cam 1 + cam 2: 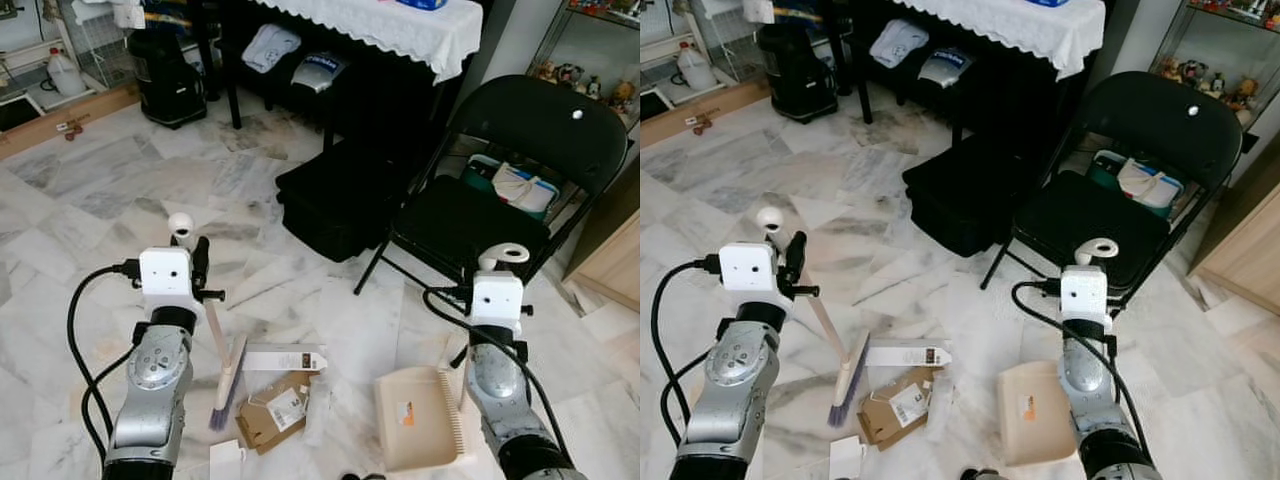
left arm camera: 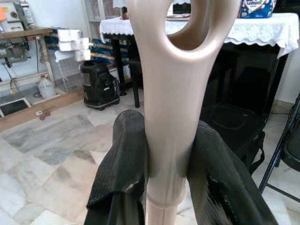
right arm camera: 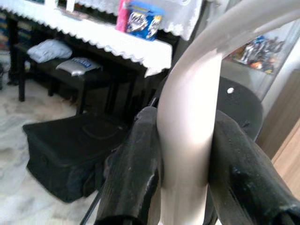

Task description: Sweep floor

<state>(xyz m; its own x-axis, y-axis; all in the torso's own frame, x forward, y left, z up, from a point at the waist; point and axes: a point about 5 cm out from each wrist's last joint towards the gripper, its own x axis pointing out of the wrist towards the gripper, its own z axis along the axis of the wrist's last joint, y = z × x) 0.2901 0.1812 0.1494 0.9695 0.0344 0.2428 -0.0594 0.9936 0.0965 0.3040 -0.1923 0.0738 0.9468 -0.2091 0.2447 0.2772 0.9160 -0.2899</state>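
Note:
My left gripper [image 2: 171, 140] is shut on the beige handle of a broom [image 1: 222, 350]. The broom slants down to the marble floor, and its purple-grey bristles [image 1: 220, 412] rest beside the litter. That litter is a white box [image 1: 285, 357], a torn brown cardboard piece [image 1: 272, 410] and a white wrapper [image 1: 318, 410]. My right gripper [image 3: 185, 140] is shut on the curved handle of a beige dustpan [image 1: 415, 420]. The dustpan lies flat on the floor, just right of the litter.
A black folding chair [image 1: 500, 200] with bags behind it stands ahead right, and a black case [image 1: 335, 205] lies on the floor beside it. A white-clothed table [image 1: 400, 30] and a bench are at the back. A black vacuum cleaner is back left, and a wooden cabinet [image 1: 615, 250] is at the right.

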